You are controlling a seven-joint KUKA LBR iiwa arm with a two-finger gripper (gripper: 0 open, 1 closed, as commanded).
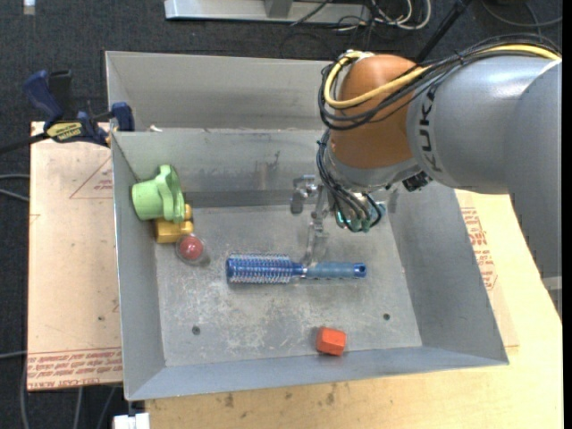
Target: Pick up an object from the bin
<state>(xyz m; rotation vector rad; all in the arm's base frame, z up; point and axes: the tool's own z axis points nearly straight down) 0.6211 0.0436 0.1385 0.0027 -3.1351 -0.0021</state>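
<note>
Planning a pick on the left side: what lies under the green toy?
A yellow block pokes out from beneath the green toy, with a red ball beside it. How far the block runs underneath is covered.

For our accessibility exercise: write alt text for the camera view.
The gripper hangs over a blue hairbrush in a grey bin. A green plastic piece, yellow block and red ball lie at left, an orange block near the front.

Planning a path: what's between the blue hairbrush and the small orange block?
Nothing: bare bin floor separates hairbrush and orange block, per camera view.
</note>
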